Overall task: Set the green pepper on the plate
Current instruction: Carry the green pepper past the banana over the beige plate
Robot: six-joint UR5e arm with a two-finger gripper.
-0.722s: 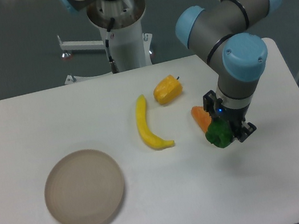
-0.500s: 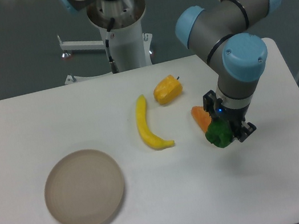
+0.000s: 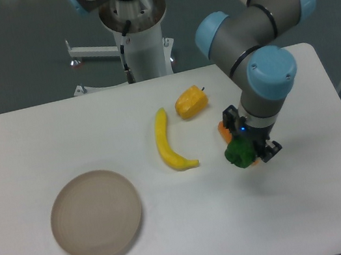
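Claw (image 3: 248,147) pointing down, gripping green pepper (image 3: 240,153)

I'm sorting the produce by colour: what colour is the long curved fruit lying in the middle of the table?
The banana is plain yellow, shown clearly in the fixed camera view.

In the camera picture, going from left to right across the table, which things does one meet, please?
plate → banana → yellow-orange pepper → green pepper, held in the gripper. An orange thing partly hidden behind the gripper is left out.
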